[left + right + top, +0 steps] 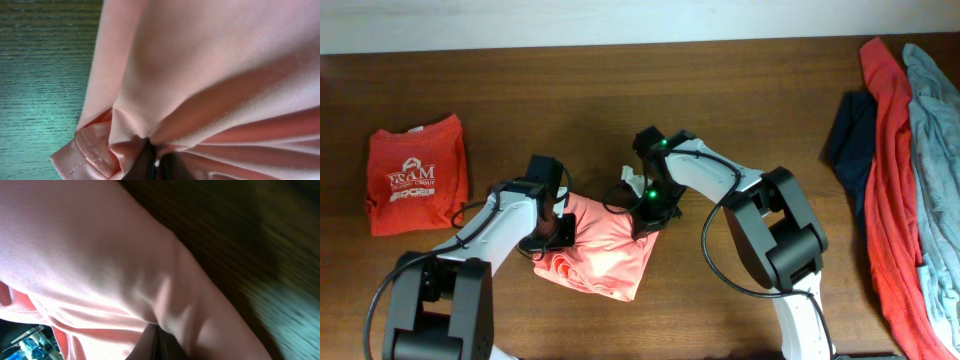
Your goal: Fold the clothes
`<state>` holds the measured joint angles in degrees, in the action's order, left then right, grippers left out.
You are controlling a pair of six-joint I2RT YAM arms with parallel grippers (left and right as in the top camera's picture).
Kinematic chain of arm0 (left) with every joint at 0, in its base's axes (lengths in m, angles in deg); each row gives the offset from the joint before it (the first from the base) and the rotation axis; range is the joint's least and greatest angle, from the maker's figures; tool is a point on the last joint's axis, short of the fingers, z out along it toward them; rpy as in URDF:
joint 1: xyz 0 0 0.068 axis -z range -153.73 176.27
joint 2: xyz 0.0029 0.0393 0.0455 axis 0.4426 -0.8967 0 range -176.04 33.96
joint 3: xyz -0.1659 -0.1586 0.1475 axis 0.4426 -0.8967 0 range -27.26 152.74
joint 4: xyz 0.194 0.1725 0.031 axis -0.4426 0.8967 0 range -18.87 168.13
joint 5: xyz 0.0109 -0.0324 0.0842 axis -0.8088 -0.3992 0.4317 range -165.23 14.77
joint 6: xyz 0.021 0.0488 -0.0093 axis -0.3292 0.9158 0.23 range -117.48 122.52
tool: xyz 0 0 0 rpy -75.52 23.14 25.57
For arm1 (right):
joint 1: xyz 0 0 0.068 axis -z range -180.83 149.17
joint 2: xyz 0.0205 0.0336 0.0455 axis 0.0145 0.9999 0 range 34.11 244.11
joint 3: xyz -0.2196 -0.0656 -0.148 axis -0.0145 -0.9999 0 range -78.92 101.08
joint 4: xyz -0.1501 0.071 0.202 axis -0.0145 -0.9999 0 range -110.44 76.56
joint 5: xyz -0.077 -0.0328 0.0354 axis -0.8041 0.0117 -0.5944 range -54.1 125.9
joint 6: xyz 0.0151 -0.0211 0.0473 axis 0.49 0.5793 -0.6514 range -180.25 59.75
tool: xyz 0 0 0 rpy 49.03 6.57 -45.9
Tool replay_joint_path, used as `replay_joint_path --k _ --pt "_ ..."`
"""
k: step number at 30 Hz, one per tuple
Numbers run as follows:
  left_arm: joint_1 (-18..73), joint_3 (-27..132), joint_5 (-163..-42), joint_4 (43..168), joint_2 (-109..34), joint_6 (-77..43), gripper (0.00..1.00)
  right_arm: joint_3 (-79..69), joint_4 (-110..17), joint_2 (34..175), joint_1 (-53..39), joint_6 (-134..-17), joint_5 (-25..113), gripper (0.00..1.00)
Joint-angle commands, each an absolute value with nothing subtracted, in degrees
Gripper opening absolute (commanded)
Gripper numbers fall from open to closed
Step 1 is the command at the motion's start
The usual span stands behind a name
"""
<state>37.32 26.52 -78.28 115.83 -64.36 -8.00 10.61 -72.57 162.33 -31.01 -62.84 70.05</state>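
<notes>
The left tool is down on the near-left edge of the salmon-pink shirt. Its wrist view shows the cloth gathering in creases to a pinch point between the dark fingers, with a hemmed corner hanging just beside it, so I take it as closed on the fabric. The right tool sits at the shirt's upper right corner. Its jaws are closed, and pink cloth is drawn down into them in its own view, so it has hold of the shirt too.

The shirt lies low in the middle of the frame, already doubled into a rough, tilted rectangle, with a bunched roll along its lower left edge. A red shirt with white lettering lies folded at the left of the worktop. At the far right, a coral-red garment, a grey-blue garment and a navy garment lie heaped and unfolded.

To my eye this is mid-fold on the pink shirt, with both corners gripped and ready for another fold. The next move needs both tools to lift together, keep the edge taut between them, and carry it across evenly. Otherwise the bunched side will drag under and spoil the fold.
</notes>
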Motion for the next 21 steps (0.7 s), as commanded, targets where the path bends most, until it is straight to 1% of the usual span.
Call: replay_joint_path --k 1,5,12,16,21 --pt "36.99 24.14 -71.24 113.71 -64.80 -10.41 0.06 9.26 -73.29 165.57 -27.20 -61.96 58.95 0.05" --pt "36.99 23.13 -69.29 113.26 -64.80 -11.15 0.08 9.26 -73.25 165.57 -25.87 -60.02 58.95 0.05" --pt "36.99 23.02 -64.86 113.17 -64.80 -11.15 0.23 9.59 -73.45 165.57 -25.76 -59.01 58.68 0.06" --pt "36.99 23.09 -64.86 113.65 -64.77 -11.15 0.25 12.12 -75.78 165.50 -25.76 -59.01 56.26 0.05" --pt "36.99 25.19 -64.88 115.24 -62.70 -11.15 0.25 18.77 -81.99 164.87 -25.76 -58.25 54.42 0.06"
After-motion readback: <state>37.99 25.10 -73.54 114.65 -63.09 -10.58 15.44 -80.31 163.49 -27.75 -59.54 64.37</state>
